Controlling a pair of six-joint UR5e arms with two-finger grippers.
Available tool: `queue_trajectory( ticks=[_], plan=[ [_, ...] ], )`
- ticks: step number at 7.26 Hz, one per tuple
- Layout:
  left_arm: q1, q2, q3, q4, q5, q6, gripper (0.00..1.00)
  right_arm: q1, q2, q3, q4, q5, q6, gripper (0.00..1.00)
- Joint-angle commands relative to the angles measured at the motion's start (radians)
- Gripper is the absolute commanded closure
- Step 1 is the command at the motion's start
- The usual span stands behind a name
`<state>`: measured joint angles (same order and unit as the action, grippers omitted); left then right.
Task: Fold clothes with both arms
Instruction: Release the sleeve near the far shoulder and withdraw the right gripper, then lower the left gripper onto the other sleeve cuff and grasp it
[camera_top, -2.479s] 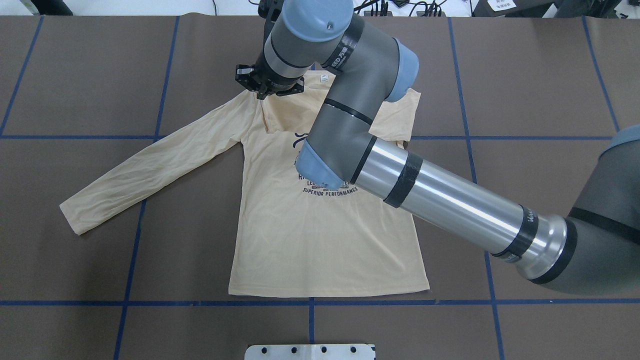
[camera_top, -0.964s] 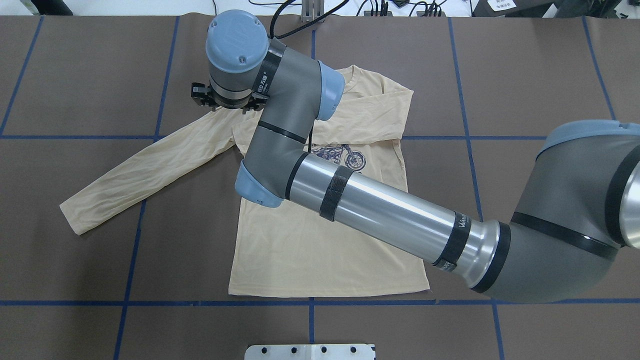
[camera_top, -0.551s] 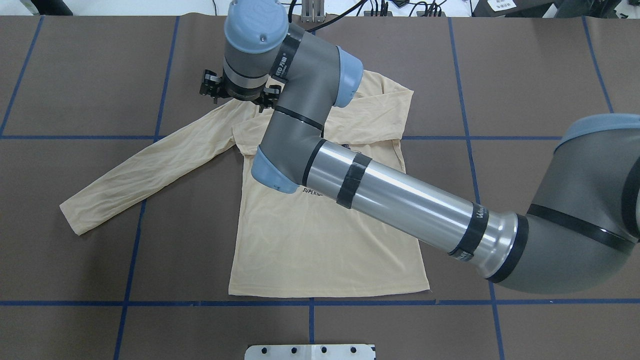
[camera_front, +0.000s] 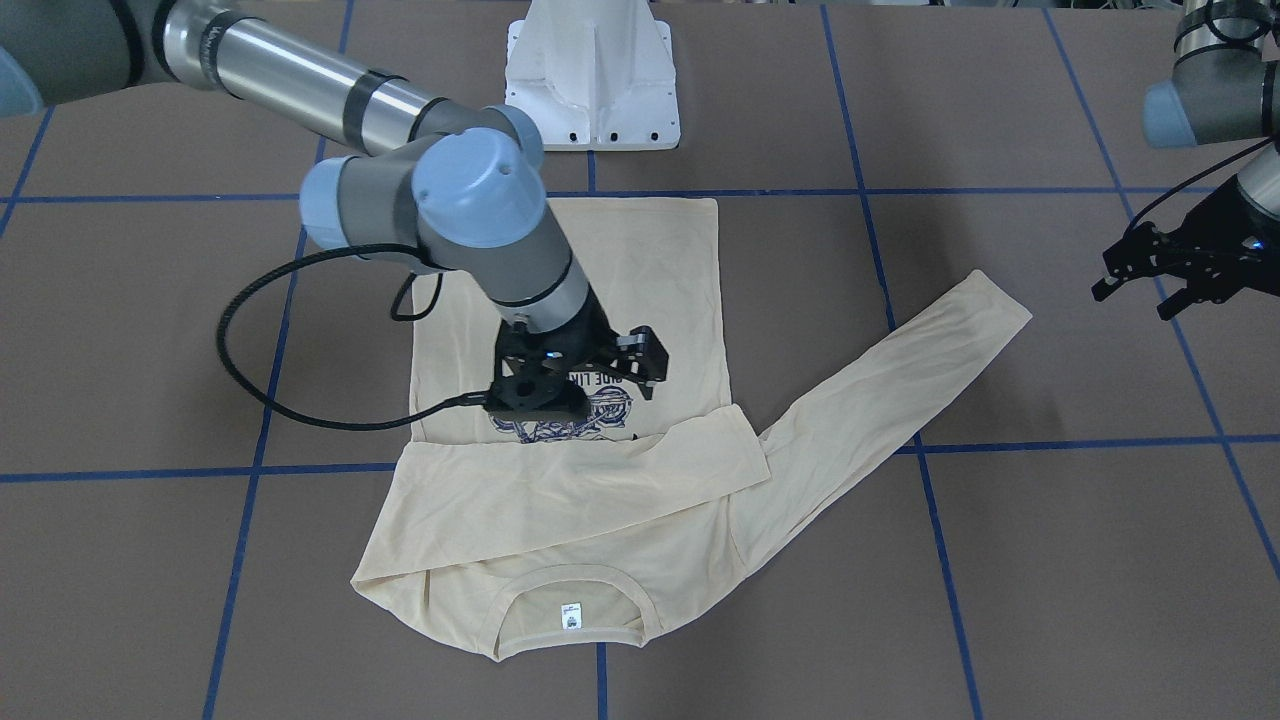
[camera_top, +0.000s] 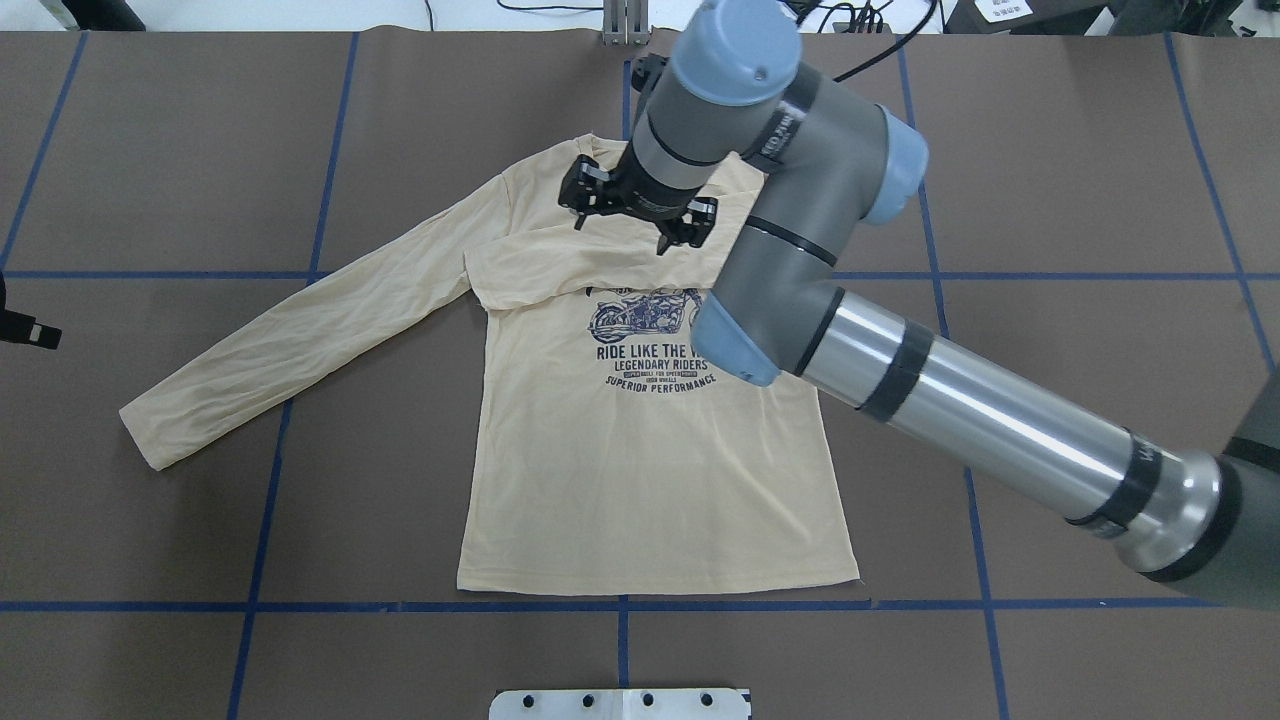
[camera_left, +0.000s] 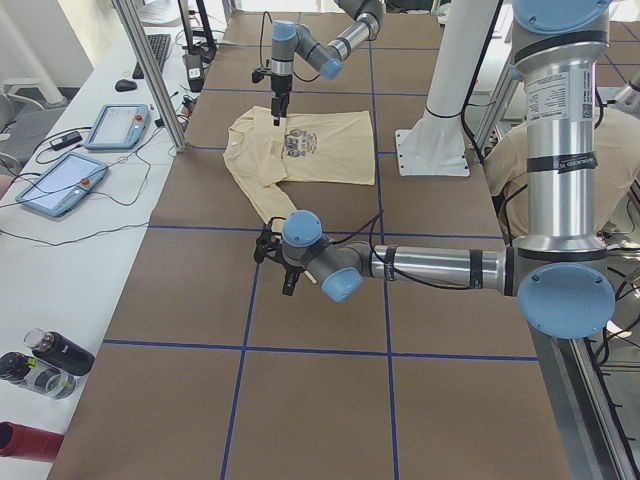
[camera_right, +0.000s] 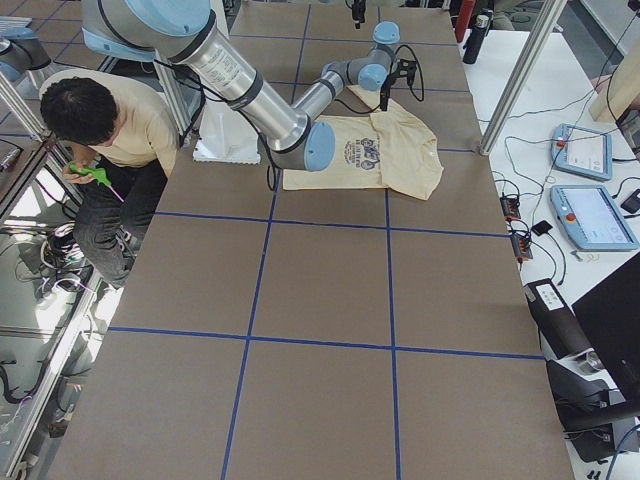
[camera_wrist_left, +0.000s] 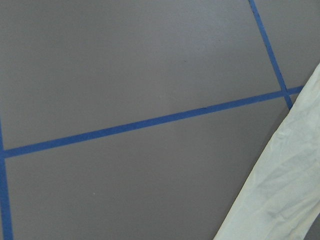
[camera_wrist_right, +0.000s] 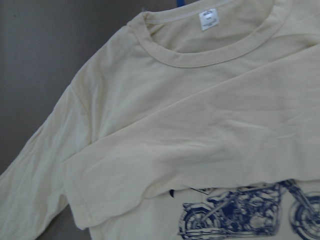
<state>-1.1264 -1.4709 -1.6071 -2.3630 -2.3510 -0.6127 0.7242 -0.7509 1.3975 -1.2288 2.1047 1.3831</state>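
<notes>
Moved rightward above T-shirt (camera_top: 640, 480), right end effector (camera_top: 637, 208) apart; left end effector (camera_front: 1135, 298) apart too.

Brown counter (camera_top: 1080, 150), blue tape grid (camera_top: 620, 605). White side bench (camera_left: 40, 300) with two teach pendants (camera_left: 60, 185), bottles (camera_left: 50, 355). Aluminium frame post (camera_left: 152, 75). Seated operator (camera_right: 100, 130) behind counter.

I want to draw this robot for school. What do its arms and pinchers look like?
Both are thick jointed tubes. The right arm has a shiny silver section with black bands, grey elbows and round light blue caps. The left arm shows the same grey and blue. Each ends in black metal fingers: the right gripper and left gripper. A black cable loops beside the right arm.
</notes>
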Motion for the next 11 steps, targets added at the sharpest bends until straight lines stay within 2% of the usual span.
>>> queue_trajectory(
  ticks=[1, 3, 6, 11],
  plan=[
    [0.091, -0.008, 0.048, -0.034, 0.022, -0.085, 0.24, 0.029, -0.167, 0.148, 0.003, 0.041, 0.013, 0.02],
    [0.152, -0.006, 0.059, -0.100, 0.009, -0.226, 0.28, 0.043, -0.212, 0.181, -0.009, 0.041, 0.017, 0.02],
    [0.158, -0.019, 0.087, -0.108, 0.012, -0.228, 0.37, 0.046, -0.226, 0.186, -0.008, 0.041, 0.016, 0.01],
    [0.162, -0.040, 0.113, -0.105, 0.013, -0.226, 0.40, 0.043, -0.239, 0.179, -0.009, 0.034, 0.013, 0.01]
  ],
)
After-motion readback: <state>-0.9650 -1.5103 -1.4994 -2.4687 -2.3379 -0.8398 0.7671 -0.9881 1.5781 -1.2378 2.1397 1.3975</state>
